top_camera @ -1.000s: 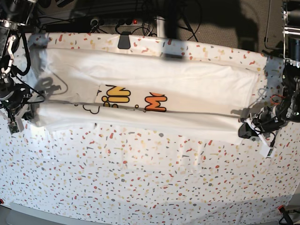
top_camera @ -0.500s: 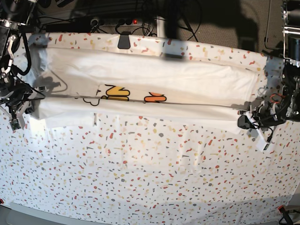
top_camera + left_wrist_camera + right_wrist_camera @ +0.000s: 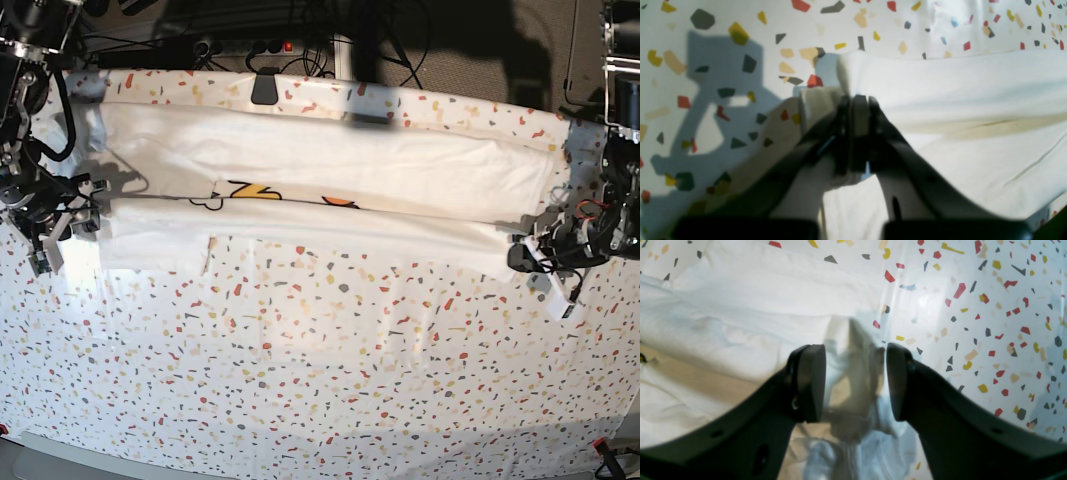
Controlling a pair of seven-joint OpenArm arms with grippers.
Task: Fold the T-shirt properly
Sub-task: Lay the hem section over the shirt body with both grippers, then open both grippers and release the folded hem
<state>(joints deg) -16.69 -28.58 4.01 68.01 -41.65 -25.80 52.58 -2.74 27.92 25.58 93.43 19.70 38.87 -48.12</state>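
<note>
The white T-shirt (image 3: 350,165) lies as a long band across the far half of the table, its near flap folded up so that only a sliver of the print (image 3: 250,190) shows. At the band's right end my left gripper (image 3: 527,260) holds a corner. In the left wrist view the left gripper (image 3: 858,100) has its jaws nearly together with a strip of T-shirt (image 3: 957,93) pinched between them. My right gripper (image 3: 80,222) is at the band's left end. In the right wrist view the right gripper (image 3: 853,353) stands wide open, with blurred, loose T-shirt (image 3: 740,306) cloth between the fingers.
A speckled terrazzo-pattern cover (image 3: 320,370) spans the whole table. A black clip (image 3: 265,88) sits on the far edge, with cables and a power strip (image 3: 240,45) behind it. Grey tape patches (image 3: 578,140) mark the far corners.
The near flap has travelled up the table and now covers most of the print. The right gripper has opened and let go of its corner. Both arms shifted slightly towards the far edge.
</note>
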